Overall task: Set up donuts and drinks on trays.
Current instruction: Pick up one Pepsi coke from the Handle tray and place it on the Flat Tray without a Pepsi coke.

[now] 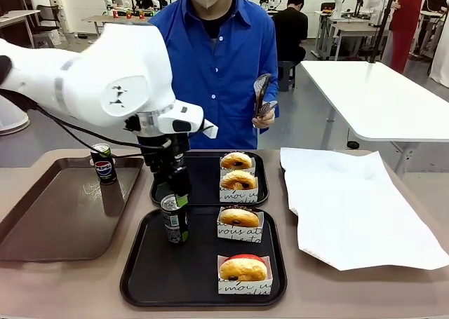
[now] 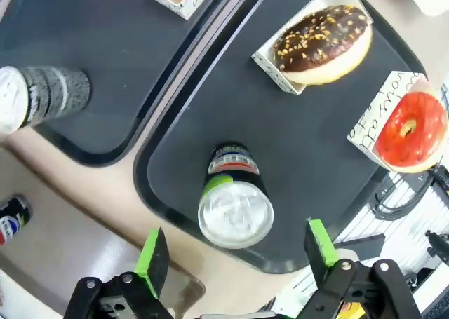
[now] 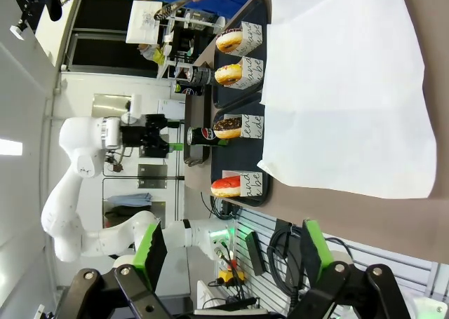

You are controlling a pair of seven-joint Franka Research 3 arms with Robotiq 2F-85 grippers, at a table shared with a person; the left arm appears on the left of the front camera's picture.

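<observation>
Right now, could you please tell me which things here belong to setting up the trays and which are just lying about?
Job:
near black tray
far black tray
four sleeved donuts
two green-banded Pepsi cans

Lying about:
brown tray
white paper sheet
person's tongs

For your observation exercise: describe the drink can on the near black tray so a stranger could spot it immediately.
Find the near black tray, closest to the robot. At its left side stands a dark can beside two sleeved donuts. Like the Pepsi can on the brown tray, it has a green band.
</observation>
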